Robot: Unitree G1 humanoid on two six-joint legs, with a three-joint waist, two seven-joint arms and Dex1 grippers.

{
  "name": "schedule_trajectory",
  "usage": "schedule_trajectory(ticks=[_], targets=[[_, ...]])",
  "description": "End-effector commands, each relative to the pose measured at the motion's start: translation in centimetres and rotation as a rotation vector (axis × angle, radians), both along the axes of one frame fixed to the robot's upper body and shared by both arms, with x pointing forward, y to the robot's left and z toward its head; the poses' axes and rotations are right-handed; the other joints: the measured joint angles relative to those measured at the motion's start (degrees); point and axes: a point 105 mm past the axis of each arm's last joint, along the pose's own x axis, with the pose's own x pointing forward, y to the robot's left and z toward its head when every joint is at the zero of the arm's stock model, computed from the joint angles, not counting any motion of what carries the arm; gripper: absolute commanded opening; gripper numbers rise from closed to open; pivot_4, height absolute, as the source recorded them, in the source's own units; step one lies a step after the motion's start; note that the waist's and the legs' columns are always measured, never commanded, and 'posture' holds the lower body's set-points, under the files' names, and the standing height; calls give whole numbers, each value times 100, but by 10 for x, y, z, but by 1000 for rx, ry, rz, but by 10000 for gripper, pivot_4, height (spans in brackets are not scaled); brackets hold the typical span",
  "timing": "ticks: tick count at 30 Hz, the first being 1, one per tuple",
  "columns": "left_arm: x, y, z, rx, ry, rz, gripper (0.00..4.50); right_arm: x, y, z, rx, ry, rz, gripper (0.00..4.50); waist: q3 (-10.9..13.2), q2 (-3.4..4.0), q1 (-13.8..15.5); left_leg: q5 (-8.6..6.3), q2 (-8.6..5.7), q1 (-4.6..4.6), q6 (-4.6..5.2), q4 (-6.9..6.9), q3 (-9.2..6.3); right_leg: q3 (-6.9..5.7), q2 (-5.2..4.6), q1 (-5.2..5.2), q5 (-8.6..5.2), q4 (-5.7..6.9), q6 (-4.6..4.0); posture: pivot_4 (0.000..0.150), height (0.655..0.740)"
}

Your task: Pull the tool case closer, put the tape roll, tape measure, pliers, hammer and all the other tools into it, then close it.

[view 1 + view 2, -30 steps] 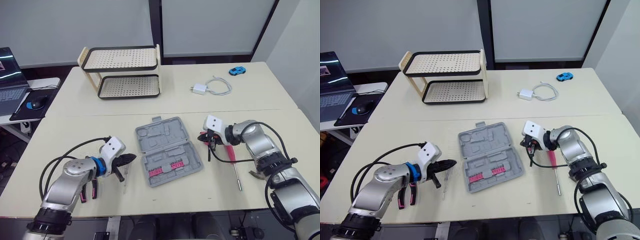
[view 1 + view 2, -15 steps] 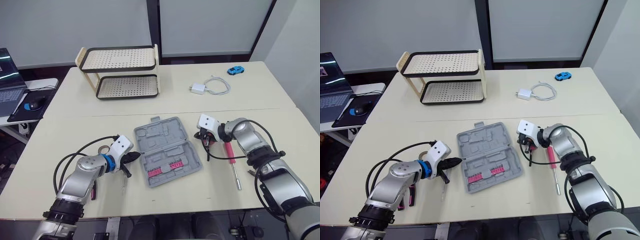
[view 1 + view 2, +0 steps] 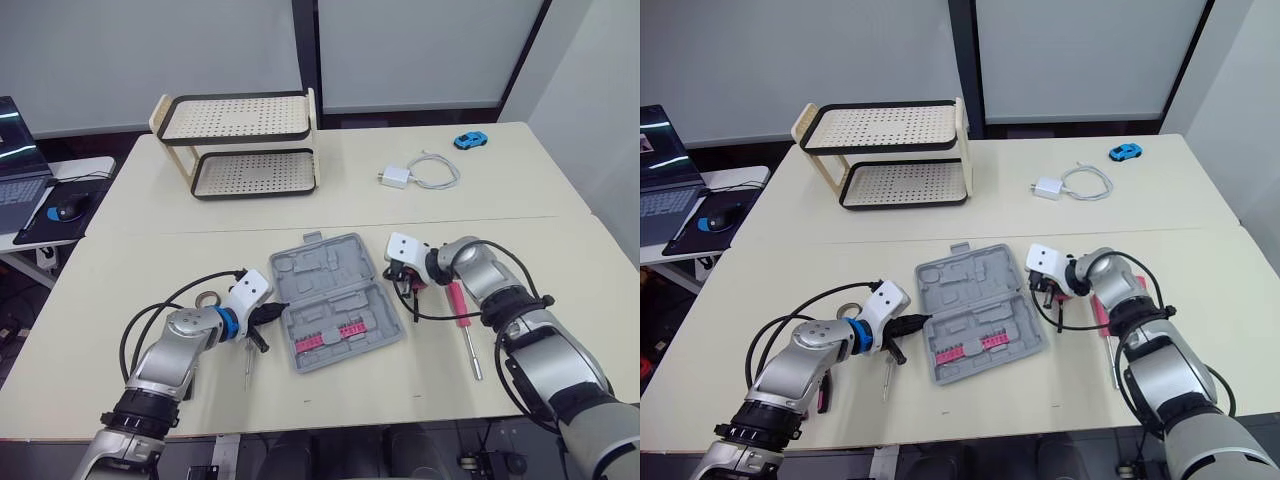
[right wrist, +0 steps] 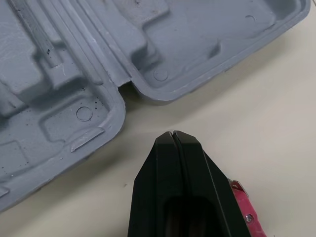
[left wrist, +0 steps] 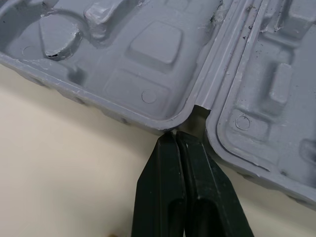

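The grey tool case lies open in the middle of the near table, with pink bit holders in its near half. My left gripper is shut, and its tip touches the case's left edge at the hinge notch. My right gripper is also shut, its tip a short way off the case's right edge by the hinge. A red-handled screwdriver lies just right of that gripper. A small screwdriver, a tape roll and pink-handled pliers lie around my left arm.
A two-tier perforated rack stands at the back left. A white charger with its cable and a blue toy car lie at the back right. A side table on the far left carries a laptop and a mouse.
My left gripper has moved right until its tip reached the case's left edge. My right gripper has moved left toward the case's right edge. Both stayed shut.
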Motion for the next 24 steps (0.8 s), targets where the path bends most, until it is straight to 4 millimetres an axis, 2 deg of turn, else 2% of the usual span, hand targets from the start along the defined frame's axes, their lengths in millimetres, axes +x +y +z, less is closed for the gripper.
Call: schedule_trajectory(ticks=[1, 13, 24], targets=[[2, -7, 7, -1, -30, -24, 232, 7, 9, 12, 4, -56, 25, 0, 0, 0, 0, 0, 0, 0, 0, 0, 0, 0, 0, 0, 0, 0, 0, 1500, 7400], [4, -19, 10, -17, -37, -47, 232, -8, 28, 13, 18, -34, 112, 0, 0, 0, 2, 0, -1, -1, 0, 0, -2, 0, 0, 0, 0, 1, 0, 1500, 7400], [-1, -33, 9, -6, -8, -137, 232, -29, 24, 3, -10, 0, 118, 0, -2, 0, 11, 0, -2, -1, 0, 0, -2, -1, 0, 1, 0, 0, 0, 1500, 7400]])
